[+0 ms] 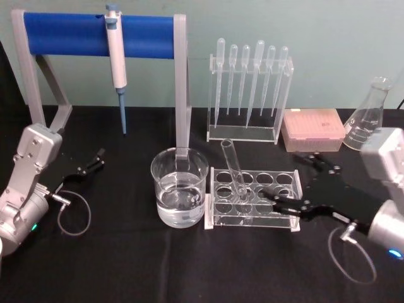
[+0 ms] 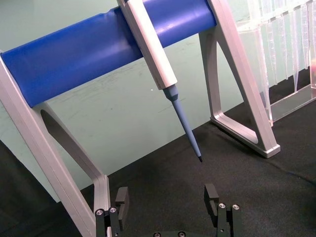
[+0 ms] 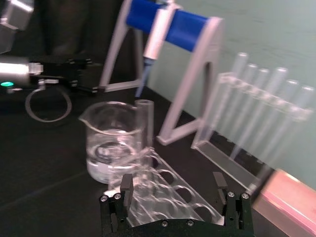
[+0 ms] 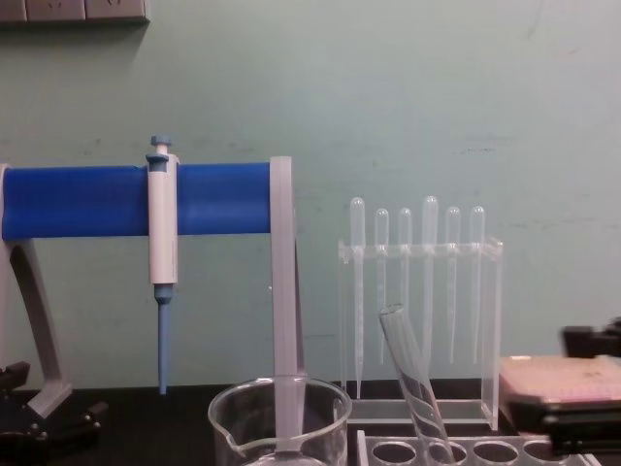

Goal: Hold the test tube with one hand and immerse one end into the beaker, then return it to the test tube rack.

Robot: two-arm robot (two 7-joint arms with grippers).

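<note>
The test tube (image 1: 233, 169) leans tilted in a hole of the clear rack (image 1: 287, 221), its open rim up and toward the beaker; it also shows as test tube (image 3: 143, 129) and test tube (image 4: 412, 381). The beaker (image 1: 180, 189), part full of clear liquid, stands just left of the rack, also seen as beaker (image 3: 111, 143) and beaker (image 4: 281, 419). My right gripper (image 1: 284, 178) is open at the rack's right end, a short way from the tube, holding nothing; the right wrist view shows this gripper (image 3: 173, 185) open with the rack between its fingers. My left gripper (image 1: 91, 164) rests open at the far left, empty, as left gripper (image 2: 167, 197).
A blue-barred stand (image 1: 95, 35) with a white-and-blue pipettor (image 1: 117, 63) hanging from it rises behind the beaker. A clear holder of several plastic pipettes (image 1: 249, 88), a pink tip box (image 1: 312, 129) and a conical flask (image 1: 369, 117) line the back right.
</note>
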